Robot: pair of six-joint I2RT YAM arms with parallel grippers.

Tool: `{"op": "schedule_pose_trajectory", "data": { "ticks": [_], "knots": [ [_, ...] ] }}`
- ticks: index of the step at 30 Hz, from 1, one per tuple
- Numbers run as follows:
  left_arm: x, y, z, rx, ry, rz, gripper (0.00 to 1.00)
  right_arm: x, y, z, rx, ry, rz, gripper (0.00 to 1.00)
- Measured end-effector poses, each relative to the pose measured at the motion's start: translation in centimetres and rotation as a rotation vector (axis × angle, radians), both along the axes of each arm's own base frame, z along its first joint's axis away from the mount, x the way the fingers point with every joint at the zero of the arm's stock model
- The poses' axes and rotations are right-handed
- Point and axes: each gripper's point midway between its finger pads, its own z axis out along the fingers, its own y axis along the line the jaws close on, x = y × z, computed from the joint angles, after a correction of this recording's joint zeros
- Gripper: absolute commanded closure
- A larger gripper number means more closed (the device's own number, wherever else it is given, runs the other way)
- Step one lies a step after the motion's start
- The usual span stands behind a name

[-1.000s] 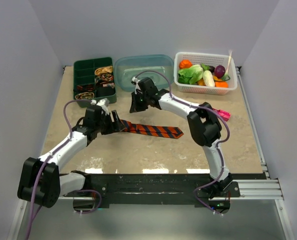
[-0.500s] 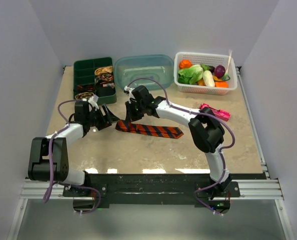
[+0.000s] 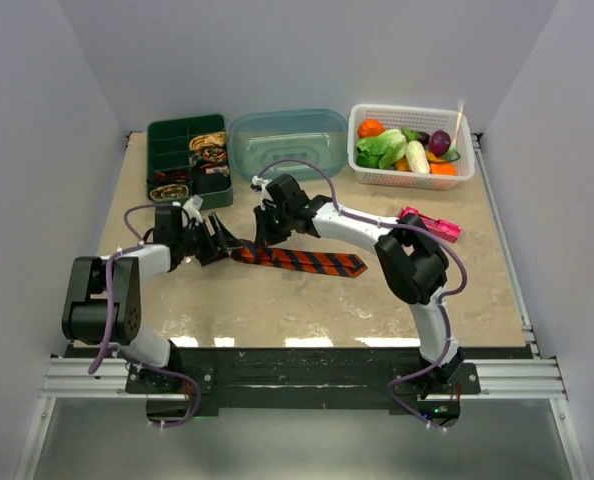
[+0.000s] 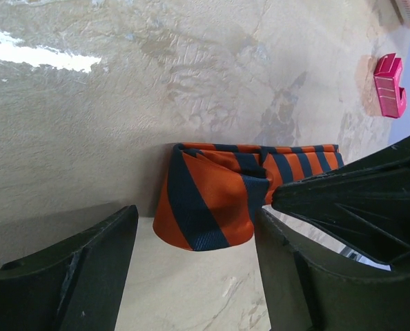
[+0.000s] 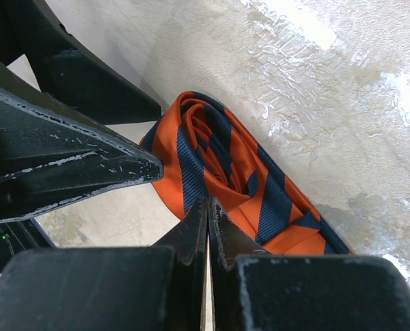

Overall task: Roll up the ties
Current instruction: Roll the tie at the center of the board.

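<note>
The orange striped necktie [image 3: 302,261] is laid on the table [image 3: 307,305], its folded end flanked by the wide-open, empty left hand [image 3: 213,241] and touched by the closed right hand [image 5: 208,207], no cloth seen nipped; judged soft and slippery, it is best pinched at that fold

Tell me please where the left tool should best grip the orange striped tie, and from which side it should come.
Grip the rolled end of the orange striped tie, its thickest part; the rest lies flat on the table and offers little to pinch. Come from the left, low along the table, where the open left tool faces it, straddling the coil.
</note>
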Motion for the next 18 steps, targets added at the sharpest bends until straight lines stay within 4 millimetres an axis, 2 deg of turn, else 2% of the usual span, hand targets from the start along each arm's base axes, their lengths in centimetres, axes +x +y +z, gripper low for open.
{"op": "schedule_pose_trajectory", "data": {
  "ticks": [3, 10, 18],
  "knots": [
    [-0.1, 0.0, -0.6, 0.000, 0.017, -0.001, 0.28, 0.0, 0.0, -0.5, -0.003, 0.002, 0.000, 1.00],
    [-0.1, -0.5, -0.9, -0.026, 0.003, -0.023, 0.30, -1.1, -1.1, -3.1, -0.041, 0.041, 0.000, 1.00],
    [-0.1, -1.4, -1.0, -0.069, -0.024, -0.058, 0.33, -0.7, -0.6, -3.8, -0.022, 0.032, -0.006, 1.00]
  ]
}}
